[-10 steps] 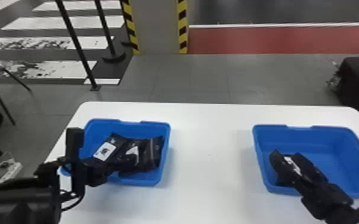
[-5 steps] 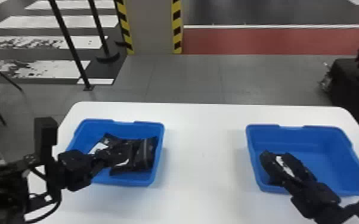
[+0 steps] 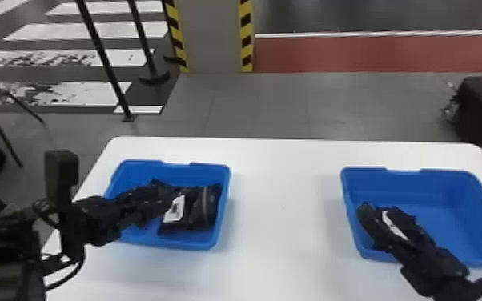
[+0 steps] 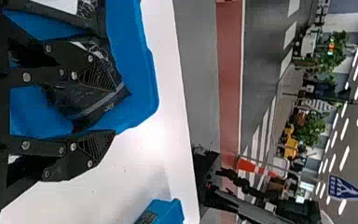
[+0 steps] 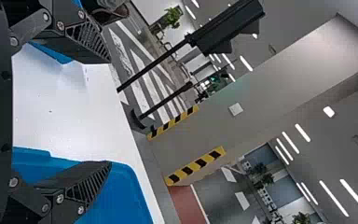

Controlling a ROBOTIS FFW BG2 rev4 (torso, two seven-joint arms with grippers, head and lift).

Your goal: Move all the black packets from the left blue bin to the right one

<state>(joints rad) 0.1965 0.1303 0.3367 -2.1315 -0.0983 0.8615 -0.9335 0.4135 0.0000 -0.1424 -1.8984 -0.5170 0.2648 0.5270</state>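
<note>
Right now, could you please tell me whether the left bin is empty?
Not empty: black packets lie inside the left bin.

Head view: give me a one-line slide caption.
On a white table, left gripper at left blue bin holding black packets; right gripper over right blue bin.

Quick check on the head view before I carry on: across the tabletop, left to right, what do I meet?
Left blue bin with black packets in it → stretch of white tabletop → right blue bin.
</note>
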